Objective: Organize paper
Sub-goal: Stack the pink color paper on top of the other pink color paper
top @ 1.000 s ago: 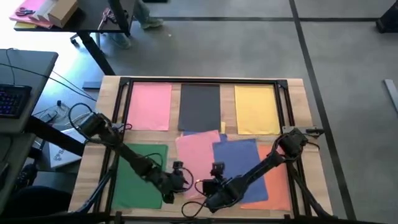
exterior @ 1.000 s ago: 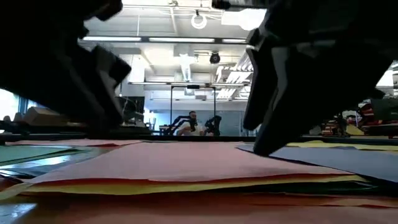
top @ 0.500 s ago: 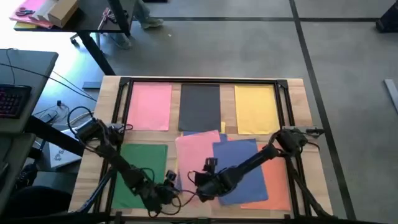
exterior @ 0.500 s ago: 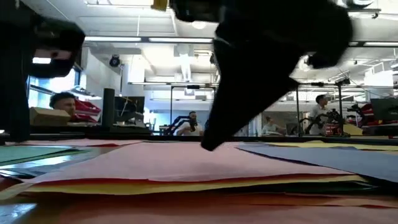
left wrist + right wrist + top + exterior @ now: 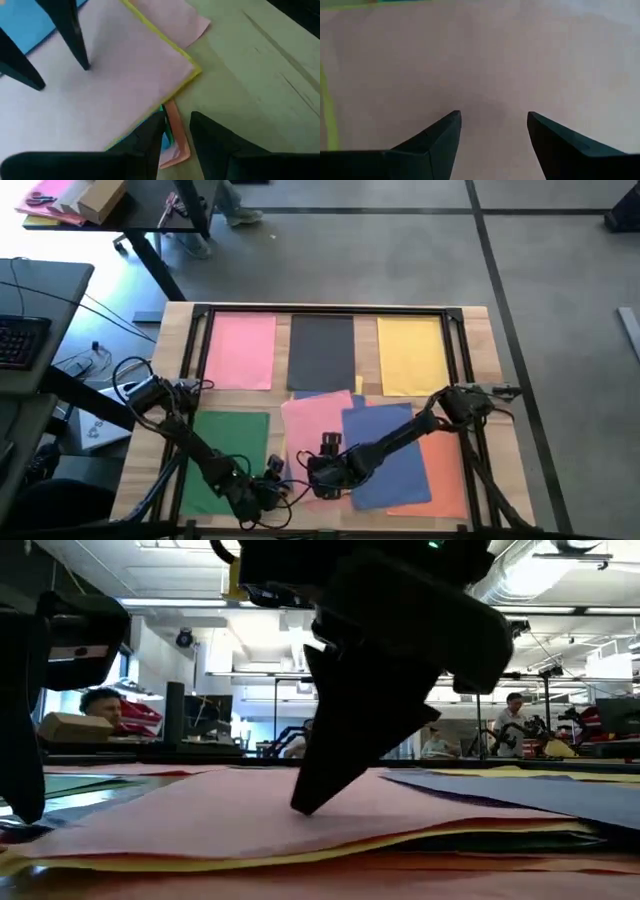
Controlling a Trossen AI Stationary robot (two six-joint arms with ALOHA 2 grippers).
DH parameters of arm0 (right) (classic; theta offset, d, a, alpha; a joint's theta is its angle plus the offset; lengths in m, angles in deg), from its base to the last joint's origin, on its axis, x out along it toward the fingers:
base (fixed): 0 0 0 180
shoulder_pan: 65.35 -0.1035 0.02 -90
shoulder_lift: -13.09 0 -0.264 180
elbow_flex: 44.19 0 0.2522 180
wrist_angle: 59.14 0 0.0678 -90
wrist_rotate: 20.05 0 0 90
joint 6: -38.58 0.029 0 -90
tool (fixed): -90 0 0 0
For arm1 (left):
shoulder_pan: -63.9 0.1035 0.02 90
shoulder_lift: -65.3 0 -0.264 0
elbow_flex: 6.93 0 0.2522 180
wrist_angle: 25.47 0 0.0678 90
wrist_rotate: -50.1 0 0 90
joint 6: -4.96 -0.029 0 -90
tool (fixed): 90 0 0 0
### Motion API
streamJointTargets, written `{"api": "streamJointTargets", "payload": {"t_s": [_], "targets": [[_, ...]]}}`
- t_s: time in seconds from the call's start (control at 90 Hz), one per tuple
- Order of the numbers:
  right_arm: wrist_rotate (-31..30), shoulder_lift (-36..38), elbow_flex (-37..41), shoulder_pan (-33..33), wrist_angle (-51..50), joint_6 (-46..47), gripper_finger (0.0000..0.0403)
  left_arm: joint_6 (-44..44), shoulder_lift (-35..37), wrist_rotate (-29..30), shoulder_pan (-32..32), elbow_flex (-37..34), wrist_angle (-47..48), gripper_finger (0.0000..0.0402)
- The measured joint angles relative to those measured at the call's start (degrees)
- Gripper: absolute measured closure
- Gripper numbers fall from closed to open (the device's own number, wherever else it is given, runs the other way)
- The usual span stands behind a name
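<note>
Pink (image 5: 240, 352), dark grey (image 5: 322, 352) and yellow (image 5: 413, 356) sheets of paper lie flat in a row at the far side, and a green sheet (image 5: 232, 460) lies near left. In the middle is a loose stack with a pink sheet (image 5: 318, 425) on top, and blue (image 5: 385, 450) and orange (image 5: 445, 470) sheets fan out to its right. My right gripper (image 5: 314, 478) stands open on the top pink sheet (image 5: 485, 60). My left gripper (image 5: 177, 120) is low at the stack's near-left corner (image 5: 192, 75), open by a narrow gap. My right gripper rests both spread fingertips (image 5: 85, 65) on the face of the top pink sheet (image 5: 300, 802), near its near-left part, slanting down from above. The sheet lies flat on the stack. My left gripper's fingers stand at the stack's corner edge (image 5: 167, 107); I cannot tell whether they touch it.
A dark frame (image 5: 320, 310) runs round the wooden table's work area. Under the top pink sheet, edges of a yellow (image 5: 150, 30), another pink (image 5: 175, 17) and an orange sheet (image 5: 176, 132) poke out. People and desks show in the room beyond (image 5: 100, 705).
My right gripper has moved toward the table's left edge and come down onto the stack's top pink sheet. My left gripper has moved toward the near-left, off the stack to its corner. The sheets have stayed in place.
</note>
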Motion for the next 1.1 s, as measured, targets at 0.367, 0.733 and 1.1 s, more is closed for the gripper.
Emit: {"api": "streamJointTargets", "payload": {"t_s": [0.367,0.733,1.1], "targets": [[0.4,1.6,-2.5,0.5,-2.5,-0.5,0.0187,-3.9,0.7,2.4,0.2,0.4,0.7,0.0263],[-0.8,2.3,0.4,0.3,-3.3,3.2,0.0187,-9.5,-0.3,2.9,0.6,1.8,0.8,0.0229],[2.6,2.2,5.7,0.2,10.4,3.1,0.0187,-13.4,-1.9,3.8,1.4,2.0,-1.1,0.0229]]}}
